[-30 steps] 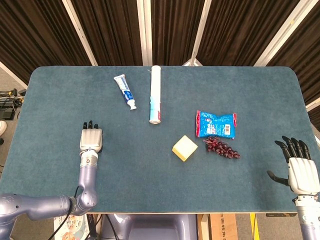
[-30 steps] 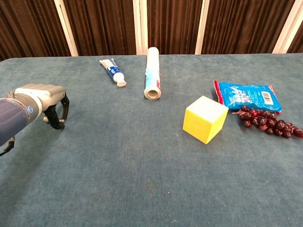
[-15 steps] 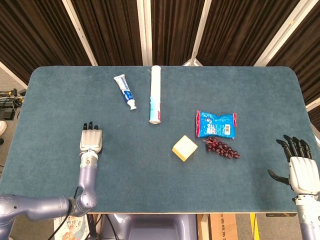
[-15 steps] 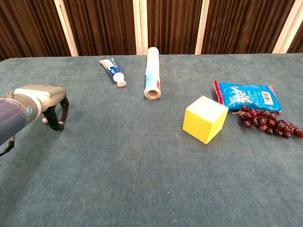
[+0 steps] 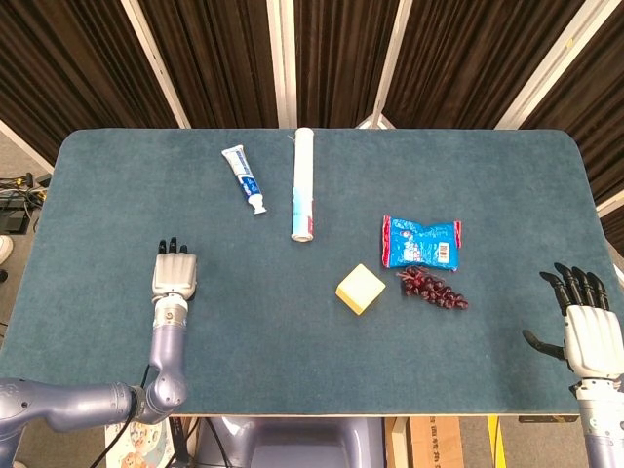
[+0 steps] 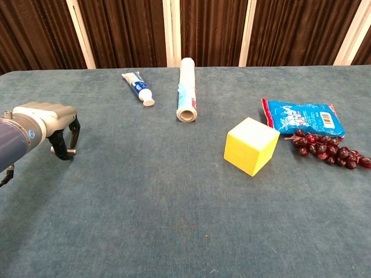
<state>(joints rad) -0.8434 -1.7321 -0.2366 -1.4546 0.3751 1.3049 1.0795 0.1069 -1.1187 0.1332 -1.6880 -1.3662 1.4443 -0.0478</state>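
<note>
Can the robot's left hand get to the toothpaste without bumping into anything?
Probably yes. The left hand holds a small, thin rod, and only bare table lies between it and the toothpaste tube. The roll lies off to the side.

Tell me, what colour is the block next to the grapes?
Yellow. The block shows best in the chest view, left of the dark red grapes.

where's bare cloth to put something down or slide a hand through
Bare patches: the wide strip between the left hand and the yellow cube; the near edge of the table; the far right corner beyond the snack bag. Crowded: cube, bag and grapes cluster together; the toothpaste and roll lie side by side with a narrow gap.
</note>
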